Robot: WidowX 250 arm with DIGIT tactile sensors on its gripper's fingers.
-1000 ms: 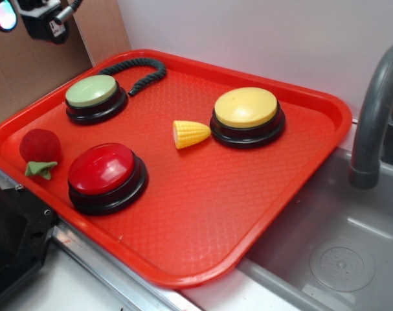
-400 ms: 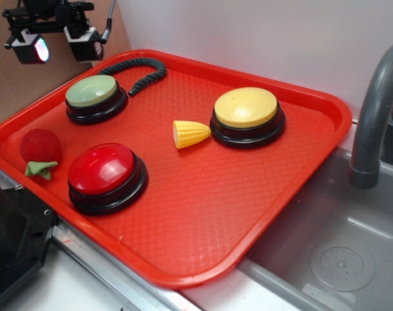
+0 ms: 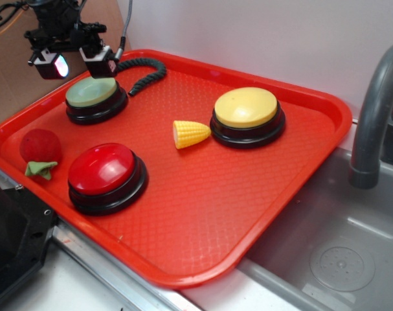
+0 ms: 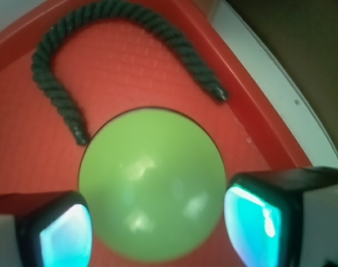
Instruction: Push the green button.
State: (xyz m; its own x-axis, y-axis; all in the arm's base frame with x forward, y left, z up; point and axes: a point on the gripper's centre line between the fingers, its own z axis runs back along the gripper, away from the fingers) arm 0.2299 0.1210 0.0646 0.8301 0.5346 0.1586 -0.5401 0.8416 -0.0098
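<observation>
The green button (image 3: 91,92) sits on its black base at the back left of the red tray (image 3: 202,214). In the wrist view its pale green dome (image 4: 152,183) fills the middle, seen from straight above. My gripper (image 3: 75,63) hangs just above it, open, with nothing held. The two glowing fingertips (image 4: 65,236) stand wide apart on either side of the dome. I cannot tell whether they touch it.
A dark braided rope (image 3: 139,68) curves behind the green button near the tray's back rim. A red button (image 3: 104,170), a yellow button (image 3: 246,107), a toy corn (image 3: 190,133) and a red toy strawberry (image 3: 40,150) lie on the tray. A sink with faucet (image 3: 374,116) lies right.
My gripper has come down and to the right from the upper left corner, ending directly above the green button. Everything on the tray stays where it was.
</observation>
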